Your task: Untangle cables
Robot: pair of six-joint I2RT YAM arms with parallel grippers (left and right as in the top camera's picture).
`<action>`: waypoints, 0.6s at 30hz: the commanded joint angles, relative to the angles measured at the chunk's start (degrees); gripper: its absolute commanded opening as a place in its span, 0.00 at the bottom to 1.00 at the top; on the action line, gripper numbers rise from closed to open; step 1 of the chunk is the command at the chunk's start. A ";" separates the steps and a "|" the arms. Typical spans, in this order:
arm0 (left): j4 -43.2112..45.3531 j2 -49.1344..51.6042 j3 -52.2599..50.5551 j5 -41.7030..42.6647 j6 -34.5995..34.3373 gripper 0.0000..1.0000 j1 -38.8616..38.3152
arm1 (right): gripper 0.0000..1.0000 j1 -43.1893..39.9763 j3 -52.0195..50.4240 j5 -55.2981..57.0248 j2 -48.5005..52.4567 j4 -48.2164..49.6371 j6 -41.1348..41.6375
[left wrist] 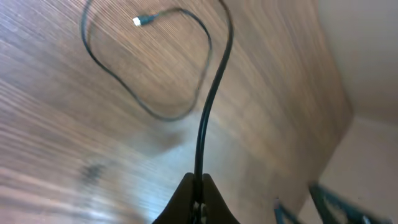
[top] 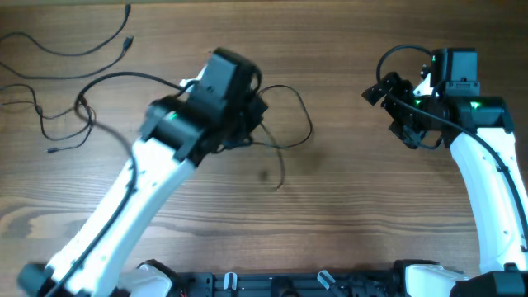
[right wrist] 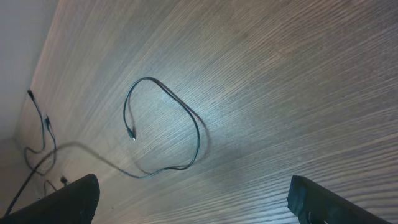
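Overhead straight down, wrist views slanting across table (right wrist: 292, 81) (sharing one cable (right wrist: 198, 137))

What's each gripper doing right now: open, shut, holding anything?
Left gripper: closed on a thin black cable.
Right gripper: open, holding nothing.

No text, label, brand, number or sign can be read in any of the three views. The wooden table (top: 346, 223), the cables (left wrist: 203, 121) and the white and black arm casings (top: 140, 190) carry no legible marking.
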 commanded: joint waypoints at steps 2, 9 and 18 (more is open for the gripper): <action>4.33 11.54 -0.20 -6.97 -12.11 0.04 -0.09 | 1.00 -0.07 0.37 0.74 -0.66 -0.02 0.15; 9.77 21.27 -0.17 -12.37 -3.41 0.84 0.26 | 1.00 -0.07 0.37 0.74 -0.66 -0.02 0.17; 10.19 23.12 -0.20 -9.29 27.23 0.89 17.09 | 1.00 -0.07 0.37 0.74 -0.63 -0.02 0.17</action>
